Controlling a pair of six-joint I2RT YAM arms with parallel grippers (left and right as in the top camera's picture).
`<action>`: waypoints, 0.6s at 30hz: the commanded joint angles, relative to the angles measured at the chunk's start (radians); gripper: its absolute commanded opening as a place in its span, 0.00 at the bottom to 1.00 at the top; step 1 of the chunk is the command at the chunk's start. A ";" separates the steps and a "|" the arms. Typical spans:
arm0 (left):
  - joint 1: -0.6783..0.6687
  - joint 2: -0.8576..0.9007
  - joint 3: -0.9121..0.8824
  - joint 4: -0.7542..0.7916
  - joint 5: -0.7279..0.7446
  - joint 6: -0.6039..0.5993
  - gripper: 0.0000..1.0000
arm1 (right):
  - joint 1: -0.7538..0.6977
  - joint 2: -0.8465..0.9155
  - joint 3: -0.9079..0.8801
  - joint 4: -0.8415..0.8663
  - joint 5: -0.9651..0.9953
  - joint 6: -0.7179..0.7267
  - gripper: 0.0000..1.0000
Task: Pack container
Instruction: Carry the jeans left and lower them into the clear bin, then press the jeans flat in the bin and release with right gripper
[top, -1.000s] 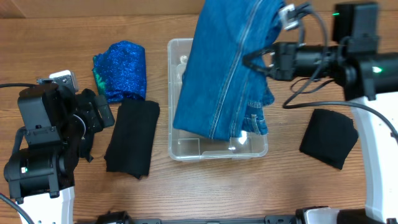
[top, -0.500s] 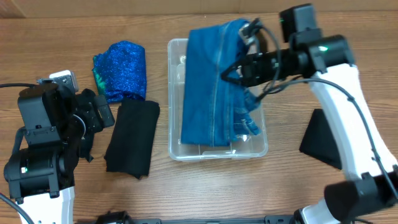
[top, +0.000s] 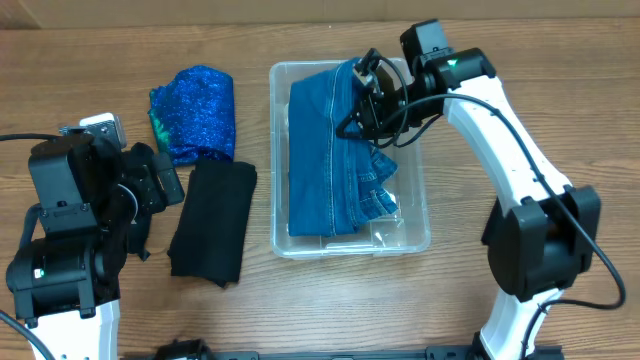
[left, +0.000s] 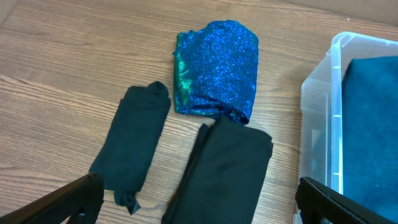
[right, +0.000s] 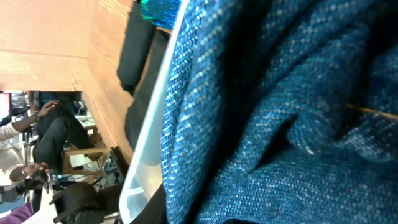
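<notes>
Nearest the table's front edge, the left arm sits at the left corner with the left gripper (left: 199, 196) spread wide, nothing between the fingers, hanging above the wooden table (top: 330, 300). Just ahead of it two dark pieces lie flat on the wood: a long black folded cloth (top: 212, 222) and, left of it in the left wrist view, a smaller black sock-like piece (left: 132, 144). They lie close; can't tell if they touch. Just beside the folded cloth on its right, the container (top: 281, 242) stands upright mid-table, long side running front to back, clear plastic, rounded corners. Blue jeans (top: 325, 160) lie inside it, folded lengthwise, covering most of the floor from the far wall to near the front wall, with a strip of bare bottom showing at the front right. Farther back on the left is a bundled blue sequinned cloth (top: 193, 112) with a green patch on its edge, its near end touching the black folded cloth. At the container's far end the right gripper (top: 372, 88) reaches in from the right, jaws narrow, pinched on the far right part of the jeans. Right wrist view is filled with denim weave, the container rim running along its left.
</notes>
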 joint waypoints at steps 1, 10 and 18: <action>0.000 0.001 0.025 0.000 -0.009 0.016 1.00 | -0.002 -0.003 0.025 0.018 -0.036 -0.015 0.04; 0.000 0.001 0.025 0.000 -0.009 0.016 1.00 | -0.003 0.003 0.027 0.010 0.463 0.076 0.45; 0.000 0.001 0.025 -0.002 -0.009 0.016 1.00 | 0.000 -0.020 0.069 -0.096 0.867 0.072 0.60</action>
